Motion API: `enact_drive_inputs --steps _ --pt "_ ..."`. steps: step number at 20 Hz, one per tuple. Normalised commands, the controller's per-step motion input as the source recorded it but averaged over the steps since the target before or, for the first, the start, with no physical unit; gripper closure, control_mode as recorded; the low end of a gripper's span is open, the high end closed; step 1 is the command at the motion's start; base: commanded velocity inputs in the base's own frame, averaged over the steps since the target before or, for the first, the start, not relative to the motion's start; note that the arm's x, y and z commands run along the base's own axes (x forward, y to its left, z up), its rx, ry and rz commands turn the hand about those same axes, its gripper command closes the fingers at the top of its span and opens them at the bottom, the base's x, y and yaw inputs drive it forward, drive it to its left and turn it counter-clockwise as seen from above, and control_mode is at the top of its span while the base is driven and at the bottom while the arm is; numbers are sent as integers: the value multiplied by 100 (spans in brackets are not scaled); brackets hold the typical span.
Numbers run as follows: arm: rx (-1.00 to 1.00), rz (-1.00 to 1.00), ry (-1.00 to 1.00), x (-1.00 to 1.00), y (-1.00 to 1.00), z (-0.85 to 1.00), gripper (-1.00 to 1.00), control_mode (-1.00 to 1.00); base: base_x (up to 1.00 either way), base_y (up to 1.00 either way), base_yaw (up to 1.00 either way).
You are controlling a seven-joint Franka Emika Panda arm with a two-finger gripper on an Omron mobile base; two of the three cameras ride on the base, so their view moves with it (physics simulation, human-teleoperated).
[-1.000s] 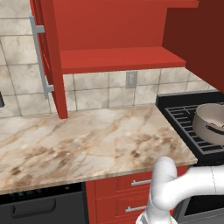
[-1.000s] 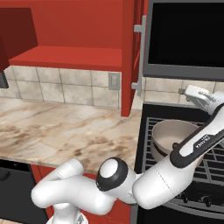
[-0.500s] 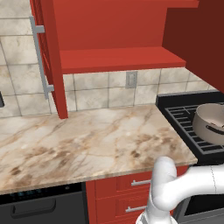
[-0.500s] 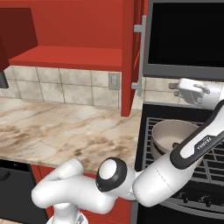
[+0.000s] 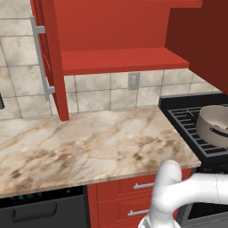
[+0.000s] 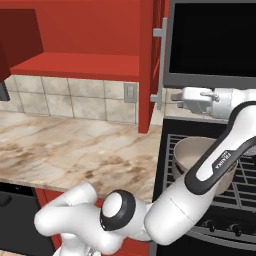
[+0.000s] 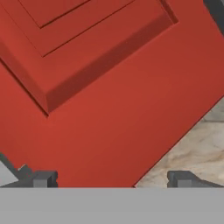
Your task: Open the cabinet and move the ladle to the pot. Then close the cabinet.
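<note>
While the white arm reaches high over the stove, its pincer [image 6: 176, 98] sits level with the lower end of the long silver bar handle [image 6: 162, 65] on the right door of the large red wall cabinet [image 5: 120, 35], just beside that handle; whether it touches the bar I cannot tell. Seen from the hand, the two small dark fingertips [image 7: 43, 179] stand well apart with nothing between them, so the pincer is open and empty, and the red panelled face of the door [image 7: 100, 83] lies close in front, with a strip of marbled bench past its edge. Both cabinet doors stand swung out, the left one [image 5: 51, 58] edge-on with its own silver bar handle [image 5: 41, 62], and the red shelf [image 5: 120, 60] inside is bare where it shows. Below the arm, the wide round smooth beige pot [image 5: 216, 125] rests on the black grate of the stove [image 5: 187, 120], to the right of the beige marbled bench [image 5: 84, 142]. The pot's own dark handle sits on its side below the rim in the left base view.
</note>
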Motion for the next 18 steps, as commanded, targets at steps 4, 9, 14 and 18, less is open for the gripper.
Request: enact_drive_inputs --steps 4,9,14,18 --pt "4 2 -3 0 65 13 -100 -100 0 0 0" --pt "6 2 -4 0 56 22 -100 -100 0 0 0" --pt "4 2 -6 -19 70 26 -100 -100 0 0 0" --pt "0 1 -9 -42 83 31 -100 -100 0 0 0"
